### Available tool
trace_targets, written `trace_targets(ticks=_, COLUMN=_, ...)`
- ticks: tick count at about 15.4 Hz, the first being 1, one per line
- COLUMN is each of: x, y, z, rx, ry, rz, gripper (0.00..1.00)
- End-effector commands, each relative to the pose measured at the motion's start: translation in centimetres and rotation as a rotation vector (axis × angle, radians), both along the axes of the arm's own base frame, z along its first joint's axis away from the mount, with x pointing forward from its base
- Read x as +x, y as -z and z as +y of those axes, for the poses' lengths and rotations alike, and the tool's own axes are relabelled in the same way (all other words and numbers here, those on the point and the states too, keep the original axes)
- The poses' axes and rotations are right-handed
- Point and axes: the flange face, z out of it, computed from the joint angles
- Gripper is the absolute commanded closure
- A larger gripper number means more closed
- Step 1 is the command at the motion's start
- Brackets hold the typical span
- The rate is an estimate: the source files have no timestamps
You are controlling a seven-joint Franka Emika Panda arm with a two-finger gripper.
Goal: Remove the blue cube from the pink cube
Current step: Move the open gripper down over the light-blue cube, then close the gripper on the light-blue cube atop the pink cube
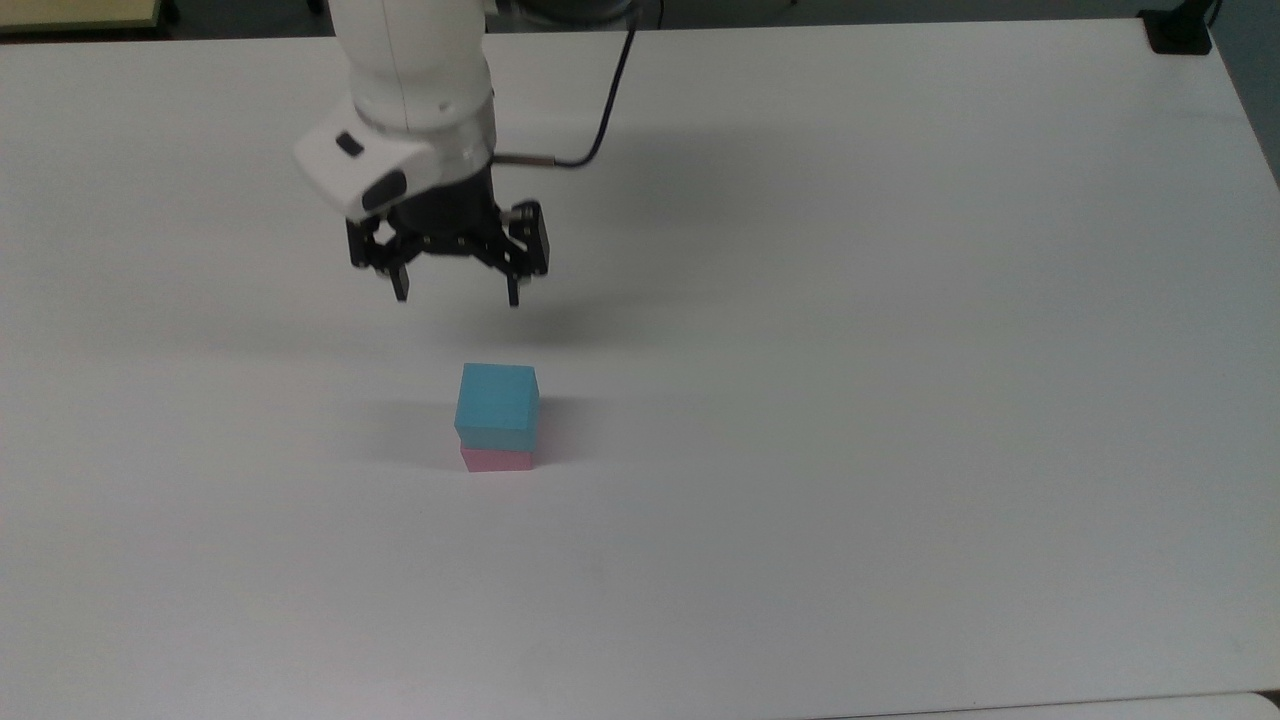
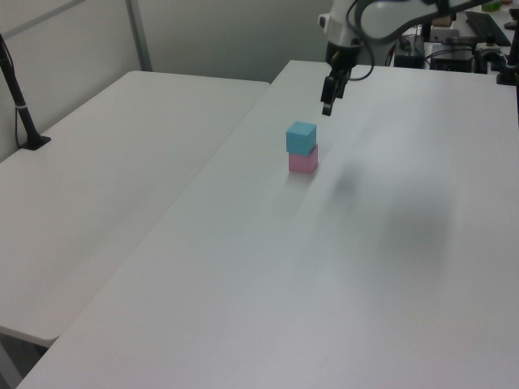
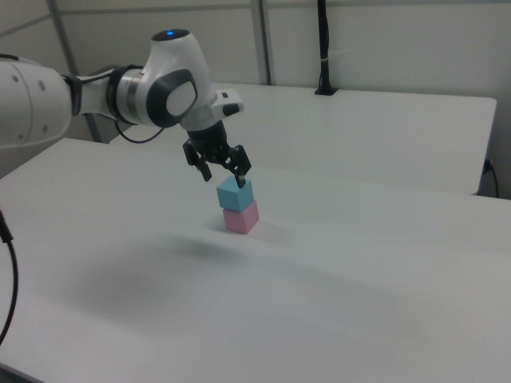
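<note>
**Lining up over the stack**

The blue cube [image 1: 497, 406] sits squarely on the pink cube [image 1: 496, 460], the pair alone near the middle of the white desk [image 1: 900, 400]. The hand [image 1: 457, 296] hangs above the desk, just beyond the stack toward the top view's upper edge, fingers spread wide and holding nothing.

To do this step well, I judge the hand should centre over the blue cube, with its fingers facing two opposite flat sides. It should then descend only as far as the blue cube's mid-height. Going lower risks pinching or nudging the pink cube. Close gently, then lift straight up so the pink cube stays put.
</note>
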Motion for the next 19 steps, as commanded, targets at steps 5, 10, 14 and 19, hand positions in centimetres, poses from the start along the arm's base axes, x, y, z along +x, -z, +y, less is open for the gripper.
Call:
trace_targets(ticks=5, x=4.2, y=4.8, z=3.1, rx=0.010, ry=0.052, rz=-0.046, gripper=0.00)
trace_targets(ticks=10, x=4.6, y=6.2, z=4.4, rx=0.018, ry=0.095, rz=-0.057, gripper=0.00)
trace_targets(ticks=14, x=5.1, y=6.4, z=4.3, rx=0.009, ry=0.101, rz=-0.098, gripper=0.52)
trace_targets(ticks=19, x=4.3, y=3.7, z=2.8, rx=-0.008, ry=0.050, rz=-0.086, gripper=0.80)
